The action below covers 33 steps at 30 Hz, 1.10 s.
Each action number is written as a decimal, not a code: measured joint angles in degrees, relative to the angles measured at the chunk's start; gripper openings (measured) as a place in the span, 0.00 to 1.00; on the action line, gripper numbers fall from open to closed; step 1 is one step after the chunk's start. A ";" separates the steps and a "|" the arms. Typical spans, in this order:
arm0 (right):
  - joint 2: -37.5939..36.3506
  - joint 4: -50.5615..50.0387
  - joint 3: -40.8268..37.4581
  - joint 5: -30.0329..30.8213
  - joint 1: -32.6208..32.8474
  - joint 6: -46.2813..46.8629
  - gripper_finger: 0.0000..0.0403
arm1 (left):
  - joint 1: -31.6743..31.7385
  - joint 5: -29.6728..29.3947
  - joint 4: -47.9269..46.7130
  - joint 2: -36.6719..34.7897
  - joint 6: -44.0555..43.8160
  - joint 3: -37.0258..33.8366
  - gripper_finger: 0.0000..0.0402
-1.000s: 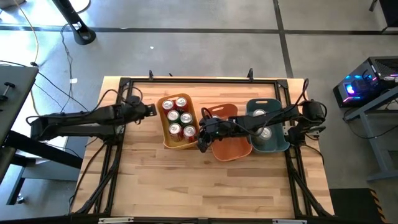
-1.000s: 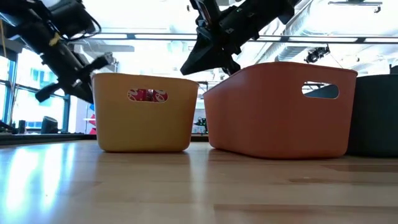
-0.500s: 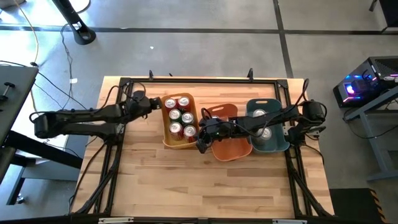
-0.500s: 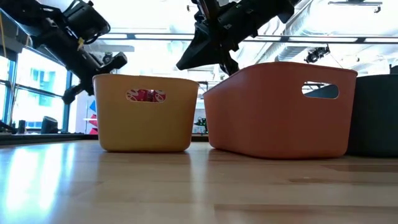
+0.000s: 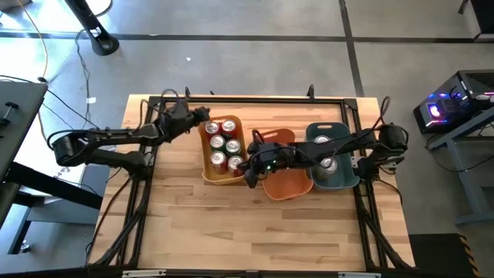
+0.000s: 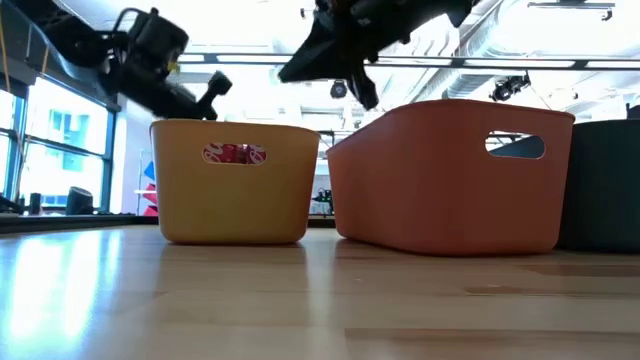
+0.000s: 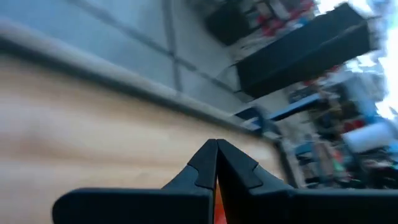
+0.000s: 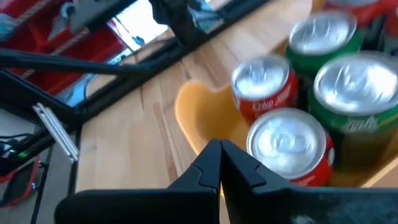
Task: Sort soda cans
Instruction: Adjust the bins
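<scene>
High view: three bins on the tabletop (image 5: 231,224) in a row, a yellow bin (image 5: 208,171), an orange bin (image 5: 287,185) and a teal bin (image 5: 340,179). Yellow bin holds six soda cans (image 5: 223,143) in two columns, silver tops up; the bodies that show are red or green. Teal bin has what look like two silver can tops (image 5: 329,164), partly hidden by the right arm, so the count there is unsure. Orange bin shows no cans, though the arm covers part of it.

Left hand (image 5: 206,113) is at the far left corner of the yellow bin, arm stretched in from the left edge, fingers pressed together, holding nothing. In the low view it sits above the yellow bin's rim, tilted.

Right hand (image 5: 248,176) is just over the near right corner of the yellow bin, arm reaching across the teal and orange bins. Right wrist view: fingertips (image 8: 214,155) pressed together, empty, pointing down at the red and green cans just beyond them, nearest a red one (image 8: 287,146).
</scene>
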 joint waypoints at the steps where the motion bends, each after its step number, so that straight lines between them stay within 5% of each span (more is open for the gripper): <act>1: -0.90 -0.18 0.00 0.00 -0.30 -0.76 0.00 | 0.75 1.27 1.03 -0.26 1.81 0.98 0.00; 9: -8.73 -3.49 0.00 0.26 -3.89 -5.61 0.00 | 2.98 11.15 -5.98 -1.08 16.94 13.34 0.00; 15: -14.49 -14.23 0.00 4.31 -2.99 -5.71 0.00 | 0.32 8.73 -40.04 -7.72 24.67 19.54 0.00; 20: -19.66 -25.33 0.00 8.18 -0.83 -5.67 0.00 | -7.37 11.60 -52.45 -17.02 24.44 19.74 0.00; 23: -22.74 -29.90 0.00 8.46 0.09 -5.76 0.00 | -14.44 12.24 -52.43 -23.12 22.60 19.75 0.00; 27: -25.14 -34.31 0.00 8.50 0.79 -6.69 0.00 | -22.94 5.95 -48.93 -29.36 22.54 19.75 0.00; 33: -25.70 -33.85 -0.46 6.69 0.85 -7.28 0.00 | -29.18 -1.97 -39.42 -30.83 27.49 18.36 0.00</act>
